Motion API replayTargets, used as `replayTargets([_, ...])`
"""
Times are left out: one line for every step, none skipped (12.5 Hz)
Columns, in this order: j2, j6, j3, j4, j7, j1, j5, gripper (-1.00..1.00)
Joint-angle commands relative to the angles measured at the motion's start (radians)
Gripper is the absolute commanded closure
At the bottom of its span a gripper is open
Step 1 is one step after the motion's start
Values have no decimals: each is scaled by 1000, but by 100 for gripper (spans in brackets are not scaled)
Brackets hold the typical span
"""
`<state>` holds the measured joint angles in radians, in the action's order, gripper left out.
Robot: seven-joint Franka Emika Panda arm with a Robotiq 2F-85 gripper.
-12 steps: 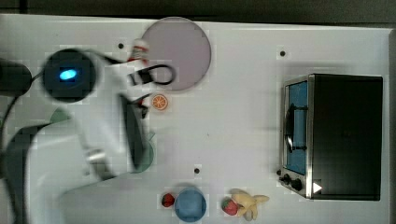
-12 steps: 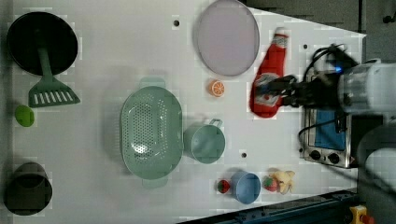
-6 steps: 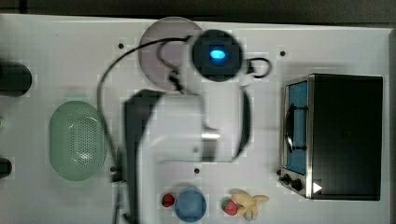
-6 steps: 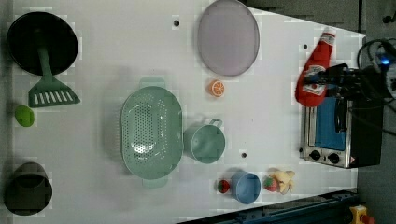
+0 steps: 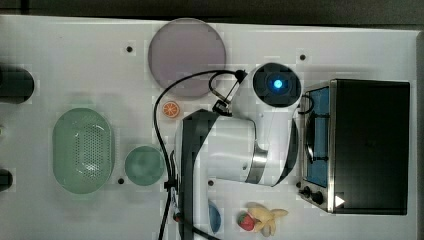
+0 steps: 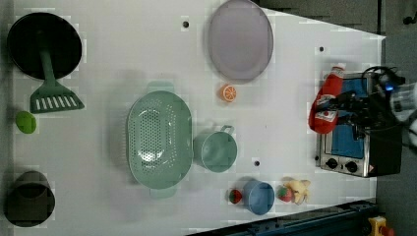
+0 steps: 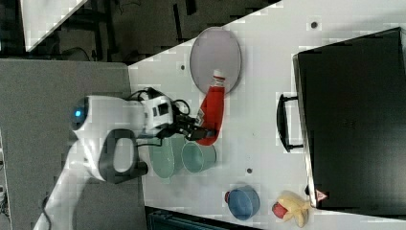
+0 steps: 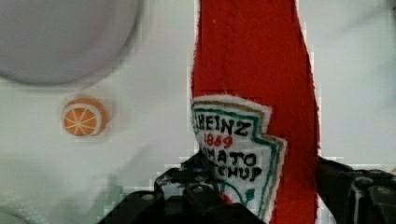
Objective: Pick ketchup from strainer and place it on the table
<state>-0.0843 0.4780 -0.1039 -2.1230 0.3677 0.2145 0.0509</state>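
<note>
top view: the white arm covers the middle of the white surface (image 5: 60,55). the pale green strainer (image 5: 83,150), oval with tiny holes, sits empty near the top view's left.

left view: the soft red ketchup (image 6: 326,100) bottle hangs in the air by the toaster oven (image 6: 351,147), white cap up and slightly right. the end effector (image 6: 346,105) pinches its lower body.

right view: the bottle's long side points from the end effector (image 7: 191,128) to the plate, above bare surface beside the teal cup (image 7: 198,157).

wrist view: the ketchup looks like fuzzy cloth with a sewn label. black fingers (image 8: 187,186) squeeze both sides. the orange slice (image 8: 84,116) lies well apart.

to finish, it must go straight down.
</note>
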Motion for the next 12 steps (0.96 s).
replayTargets([-19,124,-3,-86,41,-37,-17,-22])
replayTargets([-32,172,-1,-114,41,-36,-28,-22])
replayTargets([-49,215,0,-135,41,-36,-34,-22])
replayTargets([-71,253,1,-150,41,-36,-36,-22])
replayTargets([-95,282,4,-160,41,-35,-36,-22])
replayTargets([-119,305,6,-165,41,-35,-36,-22])
replayTargets([-143,325,9,-166,41,-35,-36,-29])
replayTargets([-158,341,10,-164,41,-35,-36,-50])
replayTargets([-160,347,10,-162,41,-35,-36,-72])
replayTargets([-154,337,11,-162,41,-34,-36,-93])
replayTargets([-138,320,10,-158,41,-34,-35,-100])
replayTargets([-116,305,9,-148,39,-34,-32,-100])
